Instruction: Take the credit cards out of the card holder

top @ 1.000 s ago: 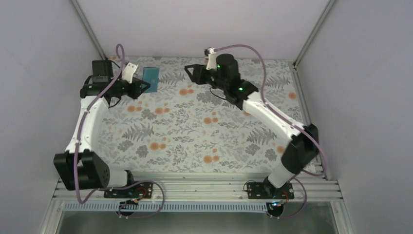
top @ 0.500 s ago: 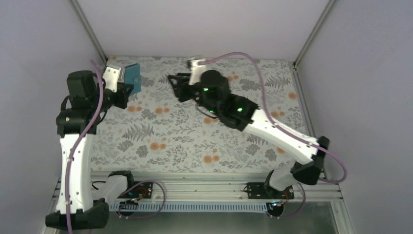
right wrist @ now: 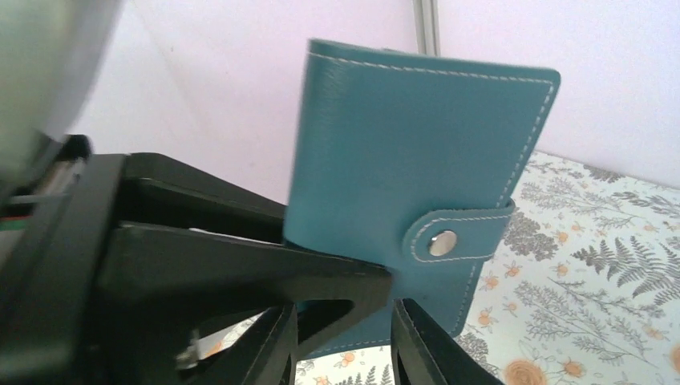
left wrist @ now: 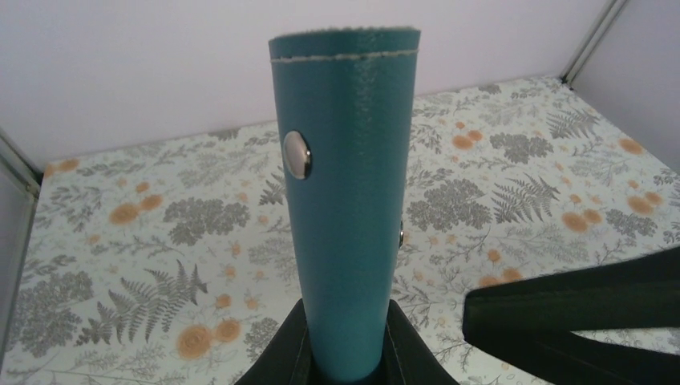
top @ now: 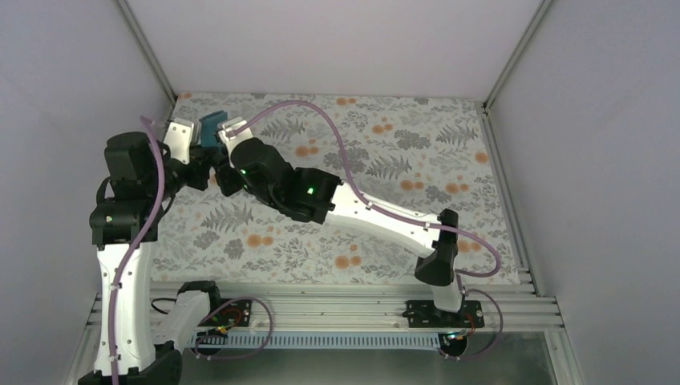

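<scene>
left gripper pinches the closed card holder at its lower end, upright over the bench | right gripper has jaws apart, just beside it | probably held so that the snap strap faces the right gripper

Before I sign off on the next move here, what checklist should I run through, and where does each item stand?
1. Card holder secure in left gripper: ok, clamped at its lower end, upright.
2. Snap tab undone: not ok, fastened.
3. Credit cards reachable: not ok, holder closed, none show.
4. Right gripper open: ok, fingers apart.
5. Right gripper touching the holder: cannot tell.
</scene>
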